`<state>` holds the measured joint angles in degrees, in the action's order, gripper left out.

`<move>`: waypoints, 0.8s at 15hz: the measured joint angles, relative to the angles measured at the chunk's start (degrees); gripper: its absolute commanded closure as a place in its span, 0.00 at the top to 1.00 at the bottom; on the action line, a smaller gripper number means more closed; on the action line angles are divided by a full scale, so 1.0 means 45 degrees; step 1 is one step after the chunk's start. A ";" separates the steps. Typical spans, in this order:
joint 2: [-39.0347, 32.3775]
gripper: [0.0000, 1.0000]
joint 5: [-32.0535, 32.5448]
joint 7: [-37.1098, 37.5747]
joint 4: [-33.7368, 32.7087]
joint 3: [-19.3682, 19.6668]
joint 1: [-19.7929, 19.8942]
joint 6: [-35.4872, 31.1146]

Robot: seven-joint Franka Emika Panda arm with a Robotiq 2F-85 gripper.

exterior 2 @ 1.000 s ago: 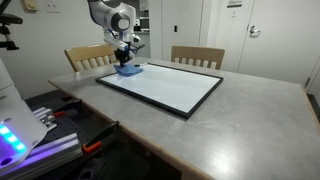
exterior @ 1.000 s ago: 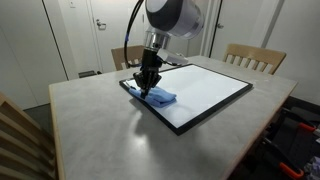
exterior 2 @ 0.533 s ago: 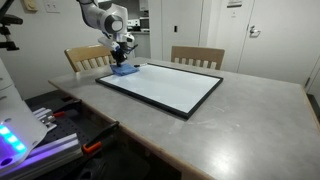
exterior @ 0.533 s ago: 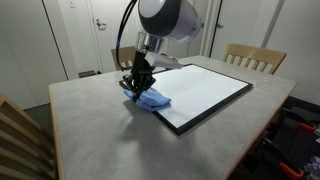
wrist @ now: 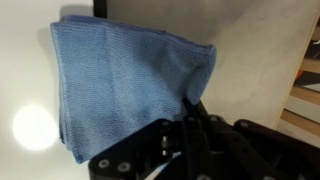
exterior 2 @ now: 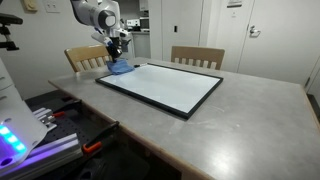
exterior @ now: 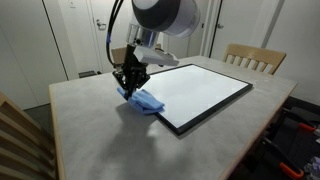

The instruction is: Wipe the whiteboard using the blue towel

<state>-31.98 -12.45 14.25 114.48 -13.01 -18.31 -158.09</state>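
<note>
Cloth of the blue towel (exterior: 146, 101) is being clamped by the shut pincer (exterior: 130, 84) at a short edge of the whiteboard (exterior: 210, 88), partly over the worktop (exterior: 90, 140). For a good wipe, it should be pressed flat and slid slowly across the white part.

Arm (exterior: 165, 14) was pale grey-white w/ big rounded joint housings & smooth shells, shaded darker on the underside. A thin black cable (exterior: 112, 40) looped alongside the links, above the gripper (exterior: 128, 86). A silver-white wrist section (exterior: 148, 50) sat directly above the gripper. The gripper was matte black & angular, w/ linked finger bars. Wrist view showed small round screw holes (wrist: 103, 164) in its body, behind the fingertips.
</note>
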 measured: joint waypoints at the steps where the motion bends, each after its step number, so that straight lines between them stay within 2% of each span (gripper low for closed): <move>1: 0.0170 0.01 0.0026 0.0130 0.0045 0.0011 -0.0089 0.0001; 12: 0.2531 0.01 0.0053 0.0472 0.1412 0.0019 -0.0281 0.0141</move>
<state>-20.59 -12.21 16.37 120.84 -12.93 -19.57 -157.46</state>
